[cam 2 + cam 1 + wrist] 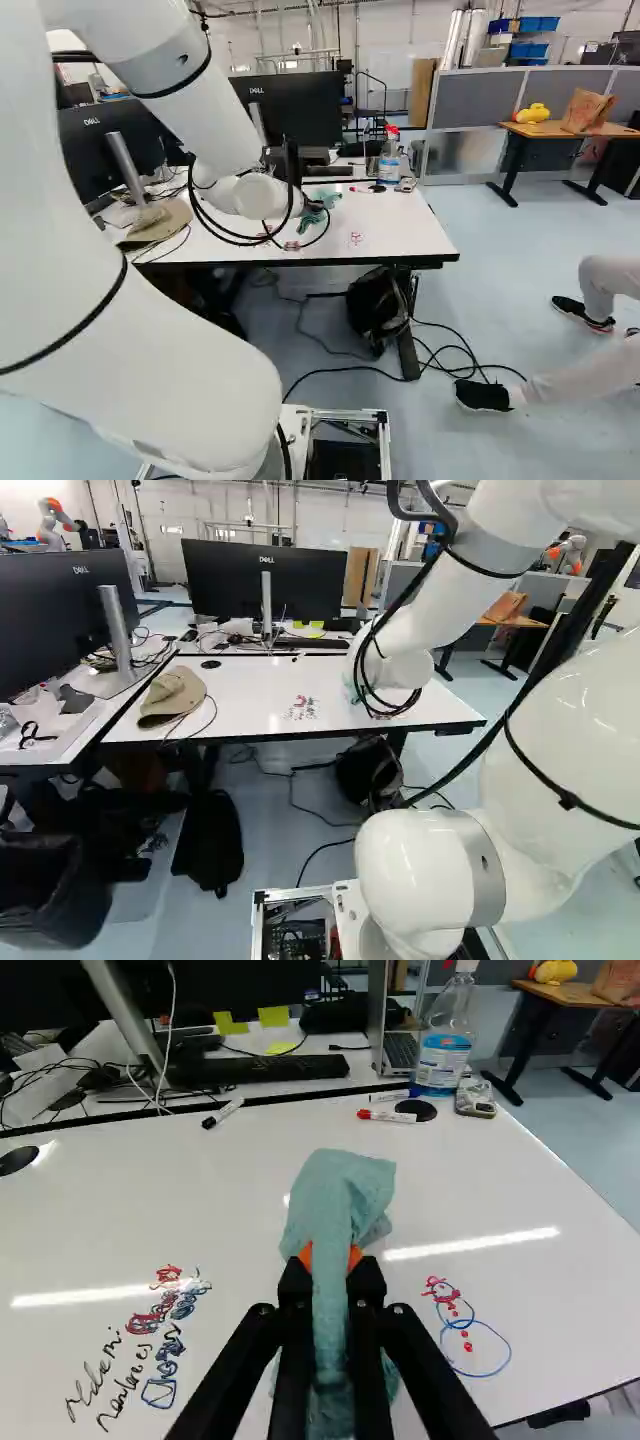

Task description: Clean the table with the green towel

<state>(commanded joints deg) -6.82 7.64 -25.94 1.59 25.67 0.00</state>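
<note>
In the left base view we see our arm (430, 615) reaching over the white worktop (250, 710), its end hiding the jaws. A scrap of the green towel (350, 686) peeks out beside that end. A tan cap (172, 694) lies on the worktop, well apart from the towel, and some handwriting (302, 708) sits between them. A monitor (265, 580) stands beyond, and a black bag (362, 772) is under the worktop.

In the right base view the towel shows just past the arm's end, over the worktop; we cannot tell whether it touches the surface. A spray bottle (389, 162) stands beyond it, near the far edge.

In the wrist view we have the towel clenched between the jaws, their orange pads (305, 1255) pressing it from both sides. Part of it bunches up ahead of the grip, and a long fold runs back between the fingers. The handwriting, in black, red and blue, lies to one side of the towel; a drawing of blue loops (475, 1348) with red marks lies to the other. Farther ahead we see a black-capped marker (222, 1113), a red-capped marker (390, 1116) touching a black disc (418, 1109), and a keyboard (258, 1068).
</note>
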